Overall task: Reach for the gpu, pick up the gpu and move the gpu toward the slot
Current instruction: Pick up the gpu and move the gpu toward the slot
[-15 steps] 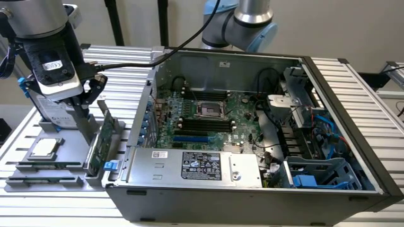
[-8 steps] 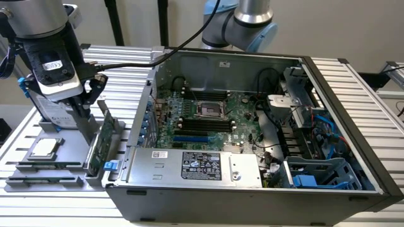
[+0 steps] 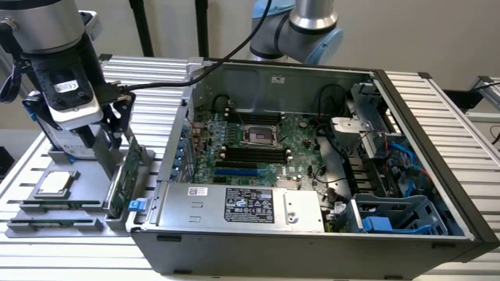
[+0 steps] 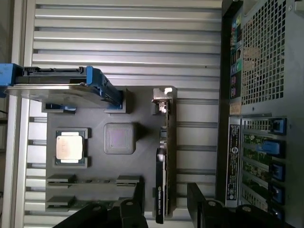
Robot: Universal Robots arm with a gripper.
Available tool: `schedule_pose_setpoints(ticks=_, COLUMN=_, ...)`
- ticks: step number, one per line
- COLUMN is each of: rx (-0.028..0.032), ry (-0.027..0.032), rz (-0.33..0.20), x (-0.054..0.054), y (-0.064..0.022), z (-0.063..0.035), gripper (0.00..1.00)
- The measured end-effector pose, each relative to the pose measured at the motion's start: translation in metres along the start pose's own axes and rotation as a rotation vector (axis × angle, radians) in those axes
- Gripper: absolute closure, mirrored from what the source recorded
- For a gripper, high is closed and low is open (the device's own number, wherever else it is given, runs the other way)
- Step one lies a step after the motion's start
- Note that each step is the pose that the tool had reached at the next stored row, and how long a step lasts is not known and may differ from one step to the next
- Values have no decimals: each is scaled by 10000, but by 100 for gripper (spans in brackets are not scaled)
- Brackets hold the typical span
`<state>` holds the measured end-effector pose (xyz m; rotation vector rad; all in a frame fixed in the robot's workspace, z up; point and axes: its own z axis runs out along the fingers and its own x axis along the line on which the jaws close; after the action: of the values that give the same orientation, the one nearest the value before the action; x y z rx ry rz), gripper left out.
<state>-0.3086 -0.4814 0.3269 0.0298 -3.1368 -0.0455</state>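
At the exterior view's left, the claw (image 3: pixel 112 137) is hovering just over the gpu (image 3: pixel 125 178), standing on edge in a grey tray (image 3: pixel 16 225) beside the computer case (image 3: pixel 312 252), while in the wrist view the claw (image 4: pixel 166 190) is gaping astride the gpu (image 4: pixel 166 142), so the reach looks nearly finished, calling for a centred squeeze.

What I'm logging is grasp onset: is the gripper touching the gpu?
Apart. In the wrist view the gripper is open, its fingers standing either side of the gpu, with a visible gap on each side.
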Motion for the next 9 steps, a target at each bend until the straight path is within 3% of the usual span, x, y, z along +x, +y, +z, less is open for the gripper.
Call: schedule_pose_setpoints(ticks=9, rx=2, ry=-35, rz=-3, x=43, y=-5, z=163, gripper=52)
